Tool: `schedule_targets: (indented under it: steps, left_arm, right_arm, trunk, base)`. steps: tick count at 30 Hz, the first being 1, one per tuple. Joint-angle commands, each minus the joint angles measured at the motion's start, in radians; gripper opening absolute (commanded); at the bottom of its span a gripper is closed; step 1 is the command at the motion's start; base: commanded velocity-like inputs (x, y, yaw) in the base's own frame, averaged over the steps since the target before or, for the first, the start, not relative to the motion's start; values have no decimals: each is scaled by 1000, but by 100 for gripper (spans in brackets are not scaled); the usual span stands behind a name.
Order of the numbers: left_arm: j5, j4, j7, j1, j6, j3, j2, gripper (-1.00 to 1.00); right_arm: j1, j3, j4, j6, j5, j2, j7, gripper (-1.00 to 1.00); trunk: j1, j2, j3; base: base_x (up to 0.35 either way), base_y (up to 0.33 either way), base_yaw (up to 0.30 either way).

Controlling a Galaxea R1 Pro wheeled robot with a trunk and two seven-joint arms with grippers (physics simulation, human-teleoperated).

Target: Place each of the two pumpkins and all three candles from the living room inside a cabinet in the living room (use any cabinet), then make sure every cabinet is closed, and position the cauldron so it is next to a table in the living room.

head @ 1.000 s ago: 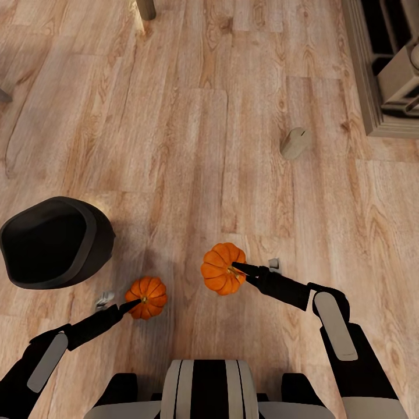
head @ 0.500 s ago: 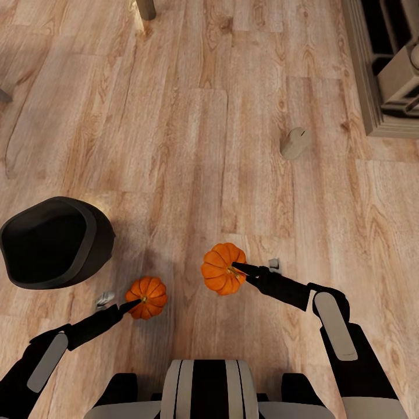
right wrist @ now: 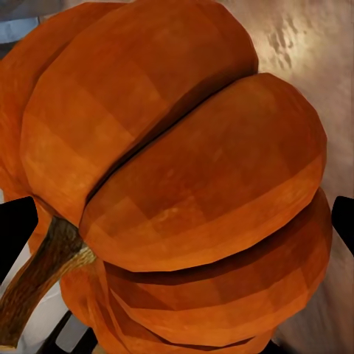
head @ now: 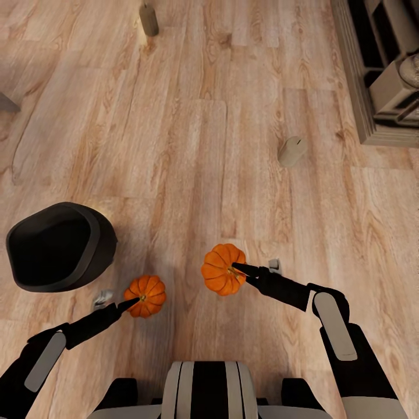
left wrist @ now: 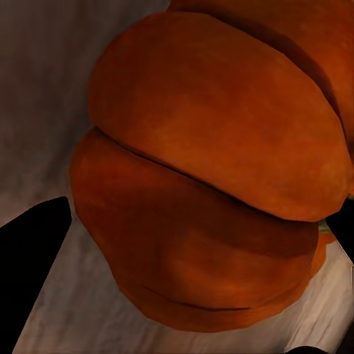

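Left tool (head: 135, 300): pinching the smaller pumpkin (head: 146, 295)
Right tool (head: 237, 269): pinching the larger pumpkin (head: 220, 269)
Cauldron (head: 58, 245): on floor, left

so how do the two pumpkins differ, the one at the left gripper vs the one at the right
The left gripper's pumpkin looks smaller in the head view and sits nearer the cauldron; the right gripper's pumpkin looks bigger and sits further forward. Both are orange, ribbed, with a gripper at the stem.

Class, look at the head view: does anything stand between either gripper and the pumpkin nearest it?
Nothing visible does. The left gripper is already at the smaller pumpkin, and the right gripper at the larger pumpkin. The cauldron sits off to the side.
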Motion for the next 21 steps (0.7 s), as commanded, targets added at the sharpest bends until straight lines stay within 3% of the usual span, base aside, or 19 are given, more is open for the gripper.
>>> schedule_targets:
  steps: [1, 10, 16, 21]
  left_arm:
    - [4, 0, -2, 0, 7, 1, 1, -100]
    - [9, -11, -4, 0, 23, 0, 2, -100]
    - [4, -26, -109, 0, 29, -4, 4, -100]
    - [-3, -35, -118, 0, 87, -2, 3, -100]
  right_arm:
    - [0, -1, 0, 4, 9, 0, 11, -100]
    - [0, -3, 5, 2, 0, -1, 13, -100]
    - [0, -5, 6, 2, -4, 0, 14, -100]
    - [0, -6, 8, 1, -5, 0, 14, -100]
  trunk:
    - [-1, 0, 4]
    - [-5, 2, 38]
    - [-7, 4, 62]
    - [-10, 5, 81]
  base:
    - [0, 0, 0]
    - [0, 0, 0]
    - [0, 0, 0]
    - [0, 0, 0]
